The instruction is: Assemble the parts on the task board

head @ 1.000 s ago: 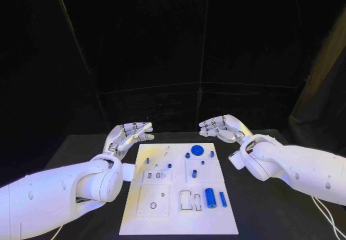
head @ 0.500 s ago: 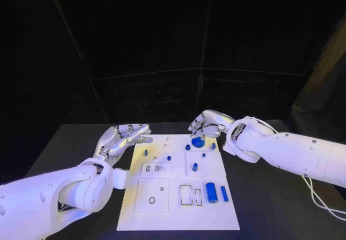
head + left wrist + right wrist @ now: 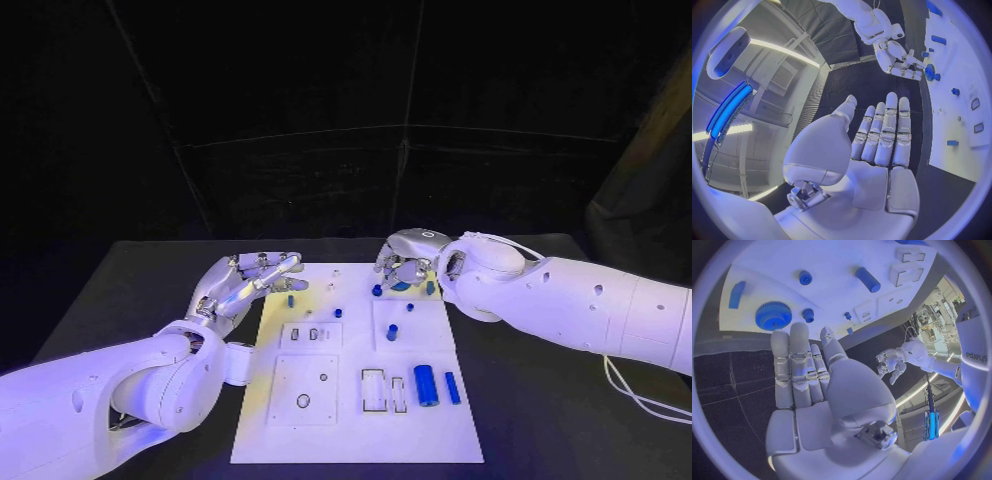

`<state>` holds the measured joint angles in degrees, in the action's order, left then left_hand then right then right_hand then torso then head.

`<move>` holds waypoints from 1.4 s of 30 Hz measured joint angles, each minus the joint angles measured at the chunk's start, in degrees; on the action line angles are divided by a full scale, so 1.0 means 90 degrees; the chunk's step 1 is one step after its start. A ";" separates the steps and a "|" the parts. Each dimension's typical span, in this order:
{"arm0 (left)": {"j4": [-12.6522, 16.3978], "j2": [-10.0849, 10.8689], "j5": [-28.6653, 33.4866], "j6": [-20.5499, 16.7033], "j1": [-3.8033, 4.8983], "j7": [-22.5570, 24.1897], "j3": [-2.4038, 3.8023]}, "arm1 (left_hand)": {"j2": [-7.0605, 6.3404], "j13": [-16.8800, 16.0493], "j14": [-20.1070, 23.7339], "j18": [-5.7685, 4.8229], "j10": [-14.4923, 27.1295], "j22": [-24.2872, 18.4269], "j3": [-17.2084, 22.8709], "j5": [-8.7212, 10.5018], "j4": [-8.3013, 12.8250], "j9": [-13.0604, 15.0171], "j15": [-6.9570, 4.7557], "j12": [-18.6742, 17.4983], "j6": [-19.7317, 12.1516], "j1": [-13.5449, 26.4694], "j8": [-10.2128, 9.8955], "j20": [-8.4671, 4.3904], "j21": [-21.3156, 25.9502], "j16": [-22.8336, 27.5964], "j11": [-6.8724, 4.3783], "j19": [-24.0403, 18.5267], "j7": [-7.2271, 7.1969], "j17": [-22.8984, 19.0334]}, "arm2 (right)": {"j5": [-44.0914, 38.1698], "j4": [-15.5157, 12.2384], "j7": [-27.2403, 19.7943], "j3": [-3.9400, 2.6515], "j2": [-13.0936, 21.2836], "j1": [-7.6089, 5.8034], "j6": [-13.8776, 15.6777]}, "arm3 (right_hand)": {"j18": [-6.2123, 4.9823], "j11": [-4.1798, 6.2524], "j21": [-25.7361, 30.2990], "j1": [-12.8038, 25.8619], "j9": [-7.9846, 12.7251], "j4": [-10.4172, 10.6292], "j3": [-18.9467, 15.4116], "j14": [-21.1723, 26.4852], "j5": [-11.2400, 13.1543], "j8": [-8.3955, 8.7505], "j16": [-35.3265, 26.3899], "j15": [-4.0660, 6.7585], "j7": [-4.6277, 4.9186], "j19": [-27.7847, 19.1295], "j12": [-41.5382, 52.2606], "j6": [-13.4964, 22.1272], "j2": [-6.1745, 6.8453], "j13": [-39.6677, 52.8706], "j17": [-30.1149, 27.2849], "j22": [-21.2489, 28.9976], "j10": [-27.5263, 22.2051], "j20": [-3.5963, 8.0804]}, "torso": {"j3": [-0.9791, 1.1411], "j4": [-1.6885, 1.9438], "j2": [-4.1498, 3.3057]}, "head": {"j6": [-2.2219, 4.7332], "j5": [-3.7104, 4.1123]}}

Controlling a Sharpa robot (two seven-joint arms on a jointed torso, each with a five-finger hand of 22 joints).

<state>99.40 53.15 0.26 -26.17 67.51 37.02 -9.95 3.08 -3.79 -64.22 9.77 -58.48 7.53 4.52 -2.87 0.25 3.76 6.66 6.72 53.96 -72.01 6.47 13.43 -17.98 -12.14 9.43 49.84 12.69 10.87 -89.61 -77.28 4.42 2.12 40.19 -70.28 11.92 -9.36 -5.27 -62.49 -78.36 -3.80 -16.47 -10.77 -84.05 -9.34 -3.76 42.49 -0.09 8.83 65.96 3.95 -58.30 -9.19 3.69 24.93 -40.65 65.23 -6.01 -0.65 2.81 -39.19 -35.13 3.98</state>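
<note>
The white task board (image 3: 346,420) lies along the table's middle with blue parts on it. My right hand (image 3: 410,258) hovers over the board's far end, fingers apart and empty, just above the blue gear (image 3: 397,287). In the right wrist view the gear (image 3: 773,316) lies beyond the fingertips (image 3: 798,335) of my right hand (image 3: 811,385), with a gap between them. My left hand (image 3: 245,280) is spread open beside the board's far left corner, holding nothing; the left wrist view shows its fingers (image 3: 886,135) straight.
A thick blue cylinder (image 3: 426,385) and a flat blue bar (image 3: 451,387) lie at the board's near right. Small blue pegs (image 3: 389,333) stand around mid-board, another one (image 3: 290,300) near my left hand. Black table (image 3: 548,400) surrounds the board.
My right hand has swung inward and down over the board's far end, stopping above the blue gear. The left hand has stayed at the board's far left corner.
</note>
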 measured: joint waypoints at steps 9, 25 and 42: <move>-0.0038 -0.0028 0.0001 0.0082 0.0006 -0.0048 0.0000 | 0.0000 0.0007 -0.0023 -0.0001 0.0036 -0.0018 -0.0017 0.0000 0.0017 -0.0007 0.0023 -0.0058 -0.0023 0.0000 -0.0050 0.0011 0.0000 0.0044 0.0036 0.0033 0.0023 0.0026 | -0.0277 0.0188 0.0102 0.0000 -0.0212 -0.0003 -0.0275 | 0.0104 -0.0016 -0.0373 -0.0039 0.0000 0.0017 -0.0016 0.0000 0.0000 0.0000 0.0581 0.0000 0.0014 -0.0001 0.0000 0.0014 -0.0039 0.0000 0.0502 -0.0433 -0.0061 -0.0001 | 0.0001 0.0027 -0.0063 | 0.0020 0.0013; -0.0063 -0.0051 0.0002 0.0158 0.0015 -0.0102 0.0001 | 0.0000 0.0006 -0.0023 -0.0002 0.0059 -0.0028 -0.0017 0.0000 0.0017 -0.0006 0.0023 -0.0096 -0.0047 0.0000 -0.0096 0.0033 0.0026 0.0069 0.0058 0.0055 0.0045 0.0044 | -0.0391 0.0434 0.0038 0.0002 -0.0405 -0.0004 -0.0498 | 0.0103 -0.0016 -0.0712 -0.0148 -0.0001 -0.0007 0.0047 0.0001 0.0000 0.0000 0.1120 0.0000 0.0024 0.0069 0.0000 0.0023 -0.0213 -0.0001 0.1017 -0.0900 -0.0061 -0.0027 | 0.0009 0.0048 -0.0146 | -0.0034 0.0006; -0.0081 -0.0047 0.0002 0.0197 0.0021 -0.0144 0.0001 | 0.0000 0.0005 -0.0045 -0.0003 0.0059 -0.0033 -0.0018 0.0000 0.0052 -0.0005 0.0046 -0.0120 -0.0046 0.0000 -0.0096 0.0013 0.0025 0.0069 0.0058 0.0076 0.0045 0.0051 | -0.0410 0.0535 0.0006 0.0003 -0.0431 -0.0003 -0.0672 | 0.0202 0.0019 -0.1097 -0.0282 -0.0001 -0.0038 0.0260 0.0001 0.0000 0.0000 0.1648 0.0000 0.0016 0.0259 0.0001 -0.0046 -0.0347 -0.0002 0.1514 -0.1419 0.0070 -0.0026 | 0.0008 0.0067 -0.0206 | -0.0080 0.0022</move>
<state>98.68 52.73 0.27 -24.40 67.70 35.72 -9.94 3.08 -3.75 -64.63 9.75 -57.95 7.23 4.36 -2.87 0.72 3.71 7.07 5.63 53.54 -72.01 5.60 13.54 -17.75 -11.52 9.95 50.52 13.09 11.33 -93.30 -72.47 4.47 2.15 36.31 -70.30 5.87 -7.54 -5.10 -72.36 -80.90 -3.81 -16.82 -8.43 -84.04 -9.34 -3.77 57.32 -0.10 8.97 68.29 3.96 -58.72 -12.31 3.67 38.55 -53.41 65.85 -6.24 -0.58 3.41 -41.05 -35.85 4.17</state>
